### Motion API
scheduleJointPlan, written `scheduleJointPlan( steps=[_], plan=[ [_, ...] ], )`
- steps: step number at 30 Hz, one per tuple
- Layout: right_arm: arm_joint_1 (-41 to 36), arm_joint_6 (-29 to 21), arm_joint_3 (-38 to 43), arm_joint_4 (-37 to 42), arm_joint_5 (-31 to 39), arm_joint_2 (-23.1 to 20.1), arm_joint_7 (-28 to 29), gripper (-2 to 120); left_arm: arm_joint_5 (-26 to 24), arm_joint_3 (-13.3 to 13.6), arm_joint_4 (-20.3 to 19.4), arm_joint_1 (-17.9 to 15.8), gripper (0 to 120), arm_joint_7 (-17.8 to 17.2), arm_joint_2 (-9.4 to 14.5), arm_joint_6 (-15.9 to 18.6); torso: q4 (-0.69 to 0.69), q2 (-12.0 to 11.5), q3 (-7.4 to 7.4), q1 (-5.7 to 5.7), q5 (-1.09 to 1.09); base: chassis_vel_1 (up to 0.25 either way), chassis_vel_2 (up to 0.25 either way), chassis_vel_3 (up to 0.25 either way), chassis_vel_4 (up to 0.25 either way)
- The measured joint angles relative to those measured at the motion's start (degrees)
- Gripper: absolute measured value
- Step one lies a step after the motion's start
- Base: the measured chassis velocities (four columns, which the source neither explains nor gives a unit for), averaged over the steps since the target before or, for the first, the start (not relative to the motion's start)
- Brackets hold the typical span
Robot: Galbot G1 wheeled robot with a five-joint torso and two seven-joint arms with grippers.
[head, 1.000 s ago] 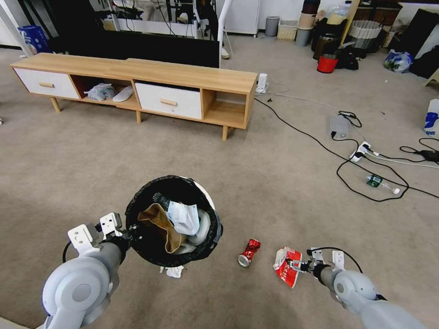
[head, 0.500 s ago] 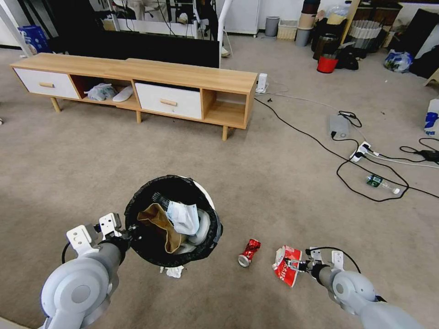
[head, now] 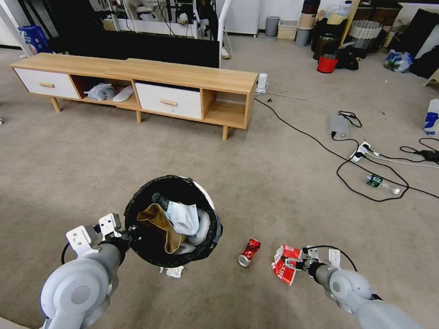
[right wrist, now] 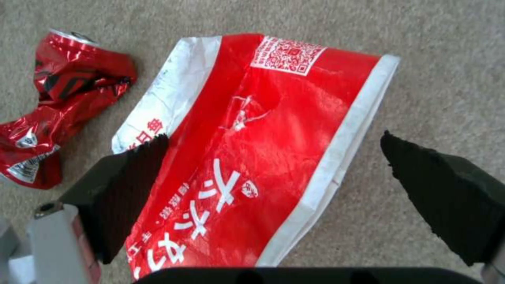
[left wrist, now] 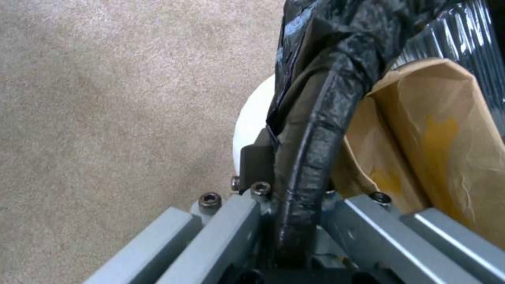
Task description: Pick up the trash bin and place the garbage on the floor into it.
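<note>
Left gripper (left wrist: 294, 221) clenches the bin (head: 173, 220) rim; right gripper (right wrist: 274, 173), spread over the wrapper (right wrist: 252, 150), may pinch carpet instead.

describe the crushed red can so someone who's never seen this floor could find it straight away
Start at the black-lined trash bin held by the left claw. On the carpet to its right lies the crushed red can, between the bin and the snack wrapper. Unlike that flat red-white wrapper, it is dented shiny metal.

The red-white snack wrapper (right wrist: 252, 157) bore a QR code and white characters, none legible enough to transcribe.
</note>
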Motion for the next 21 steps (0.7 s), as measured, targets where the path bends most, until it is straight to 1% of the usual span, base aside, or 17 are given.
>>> scheduleJointPlan(
  steps=[21],
  plan=[
    [1.14,0.29,-0.9,-1.52,-0.45,0.69,-0.36,100,0.02,0.54,1.08,-0.72,0,0.22,0.25,0.03,0.0,0.0,0.0,0.0,0.0,0.0,0.0,0.0,0.0]
  ],
)
